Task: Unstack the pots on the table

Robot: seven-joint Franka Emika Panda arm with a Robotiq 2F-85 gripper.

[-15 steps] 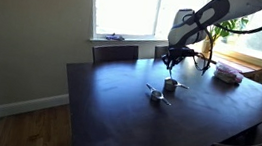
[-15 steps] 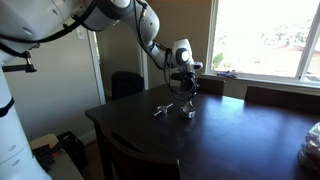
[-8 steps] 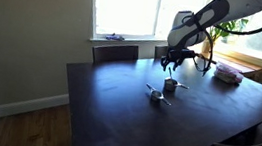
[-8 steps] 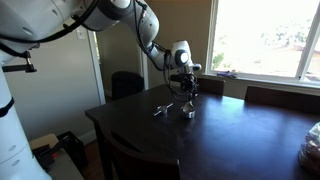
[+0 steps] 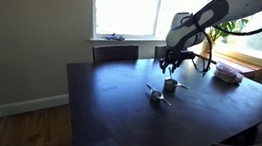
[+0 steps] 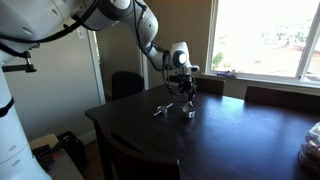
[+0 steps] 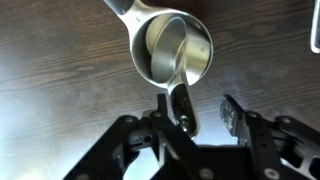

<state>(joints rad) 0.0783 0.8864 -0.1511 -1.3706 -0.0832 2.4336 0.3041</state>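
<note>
In an exterior view a chair (image 5: 116, 51) stands at the far edge of the tabletop (image 5: 116, 117), under a bright window (image 5: 129, 7); right of the chair, out on the dark wood, a lone pot (image 5: 156, 93) lies with two thin handles pointing opposite ways; just beside it, a little farther back, sits the stack (image 5: 171, 85) of grey pots, upright on the tabletop; the claw (image 5: 173, 62) hangs straight above the stack, apart from it, on an arm that comes in from the upper right; farther right a pink bundle (image 5: 229, 74) rests near the far edge, well apart from the pots.

In an exterior view from across the room the lone pot (image 6: 162, 108) is again to the left, the stack (image 6: 187, 111) just right of it, and the claw (image 6: 185, 92) directly over the stack.

In the wrist view the stack (image 7: 175, 50) shows as one pot nested inside another; one handle runs off to the upper left, the other points down toward the claw (image 7: 197, 125); its fingers (image 7: 236, 118) stand partly spread on either side of that handle, gripping nothing.
</note>
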